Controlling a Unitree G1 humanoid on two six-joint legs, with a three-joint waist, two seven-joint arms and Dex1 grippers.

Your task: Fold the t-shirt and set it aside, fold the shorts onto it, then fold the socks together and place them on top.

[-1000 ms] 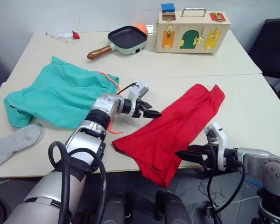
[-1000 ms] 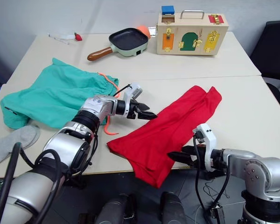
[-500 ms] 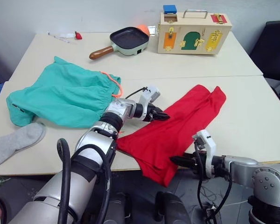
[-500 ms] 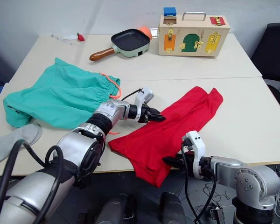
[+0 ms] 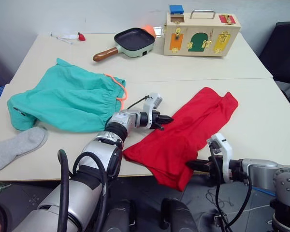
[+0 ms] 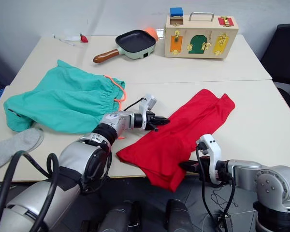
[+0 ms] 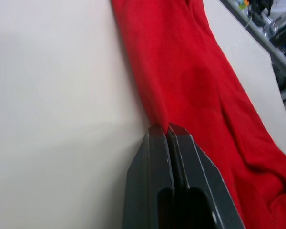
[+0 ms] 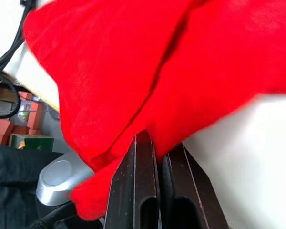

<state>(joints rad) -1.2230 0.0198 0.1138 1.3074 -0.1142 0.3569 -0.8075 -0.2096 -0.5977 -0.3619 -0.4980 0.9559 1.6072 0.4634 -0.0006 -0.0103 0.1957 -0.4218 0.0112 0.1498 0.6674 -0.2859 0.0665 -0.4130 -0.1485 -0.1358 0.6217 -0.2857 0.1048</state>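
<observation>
Both my left gripper [image 5: 168,119] and right gripper [image 5: 190,165] pinch the red t-shirt [image 5: 183,137], half-folded; teal shorts [image 5: 67,99] beside it and grey socks [image 5: 17,146] beyond wait untouched

Two beige tables [image 5: 261,121] butted together, seam running left-right across the middle. Far table: wooden latch box [image 5: 201,27] at right, small green frying pan [image 5: 128,41] with wooden handle just left of it, small red-and-white item [image 5: 73,36] near far left corner. Near table: teal shorts [image 5: 63,99] spread at left, a pair of grey socks [image 5: 17,147] by the near left edge, red t-shirt [image 5: 193,133] lying diagonally right of centre, its lower end draped over the front edge.
</observation>
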